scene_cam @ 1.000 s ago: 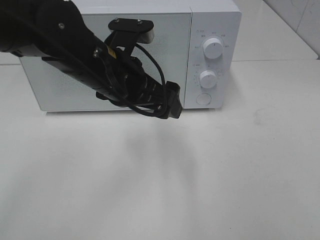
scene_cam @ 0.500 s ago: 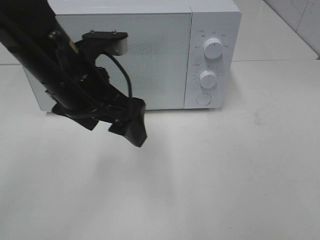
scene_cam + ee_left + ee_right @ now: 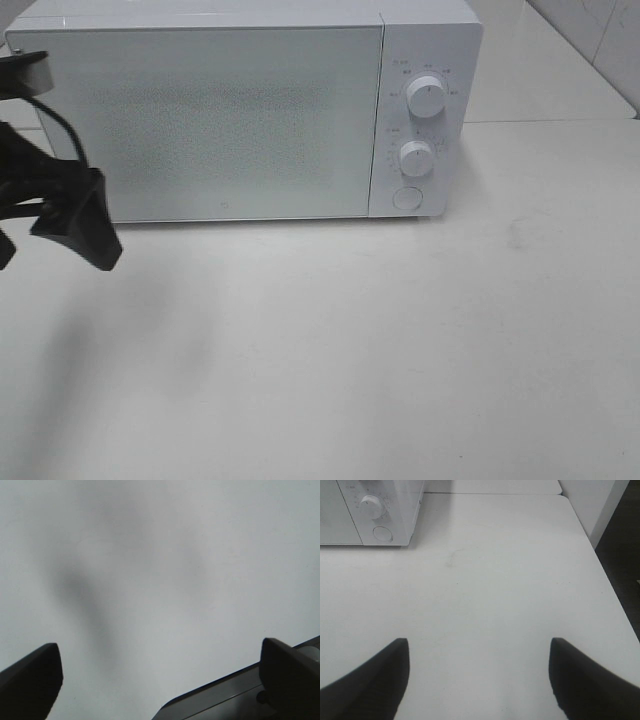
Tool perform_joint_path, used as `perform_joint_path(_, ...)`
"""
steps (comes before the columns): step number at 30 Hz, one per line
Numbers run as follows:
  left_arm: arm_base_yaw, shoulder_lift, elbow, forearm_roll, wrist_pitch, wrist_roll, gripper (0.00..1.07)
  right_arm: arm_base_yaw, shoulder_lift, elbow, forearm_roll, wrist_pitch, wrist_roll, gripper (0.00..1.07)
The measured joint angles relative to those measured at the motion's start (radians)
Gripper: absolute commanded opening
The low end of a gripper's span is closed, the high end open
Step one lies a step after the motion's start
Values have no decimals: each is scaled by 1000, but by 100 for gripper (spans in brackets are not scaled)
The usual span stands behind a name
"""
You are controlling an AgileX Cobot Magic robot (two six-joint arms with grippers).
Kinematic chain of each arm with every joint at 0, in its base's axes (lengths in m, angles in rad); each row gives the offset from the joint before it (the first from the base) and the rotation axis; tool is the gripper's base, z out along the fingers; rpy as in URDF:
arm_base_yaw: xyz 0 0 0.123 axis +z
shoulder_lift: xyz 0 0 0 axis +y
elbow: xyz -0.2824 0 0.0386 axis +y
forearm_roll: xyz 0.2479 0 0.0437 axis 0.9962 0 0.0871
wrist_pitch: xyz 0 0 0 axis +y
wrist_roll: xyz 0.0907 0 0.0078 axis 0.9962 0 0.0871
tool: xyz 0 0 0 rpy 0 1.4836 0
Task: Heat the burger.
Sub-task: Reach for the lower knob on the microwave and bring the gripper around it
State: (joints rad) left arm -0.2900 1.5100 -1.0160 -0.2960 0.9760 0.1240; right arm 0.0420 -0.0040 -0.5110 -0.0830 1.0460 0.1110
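Left gripper [image 3: 160, 677], off the microwave's [image 3: 230, 120] front-left corner, jaws spread wide, gripping nothing. Right gripper [image 3: 480, 680] likewise spread and empty (front-right of the microwave). Microwave door shut; burger's place cannot be told.

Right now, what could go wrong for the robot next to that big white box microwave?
The white box-shaped microwave has its door shut, and no burger shows anywhere. Turning a round white knob now might run it empty. The open black left gripper looks close to the microwave's left front corner, so a careless swing could bump it.
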Motion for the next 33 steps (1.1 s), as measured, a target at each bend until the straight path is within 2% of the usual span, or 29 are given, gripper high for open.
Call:
perform_joint_path(1,35,-41,41,3,8,0,101,0,0,0,0,0,0,74)
perform_joint_path(6,89,-137,111,13,19,-1,101,0,0,0,0,0,0,74)
perform_joint_path(7,112,-190,151,21,25,-9,101,0,0,0,0,0,0,74)
perform_joint_path(11,137,-260,208,32,27,-22,101,0,0,0,0,0,0,74)
perform_joint_path(13,155,-339,267,57,28,-39,101,0,0,0,0,0,0,74)
perform_joint_path(14,155,-339,267,57,28,-39,101,0,0,0,0,0,0,74)
perform_joint_path(19,163,-482,385,126,34,-75,101,0,0,0,0,0,0,74)
perform_joint_path(24,163,-600,452,135,46,-82,101,0,0,0,0,0,0,74)
perform_joint_path(33,163,-786,506,145,60,-82,101,0,0,0,0,0,0,74)
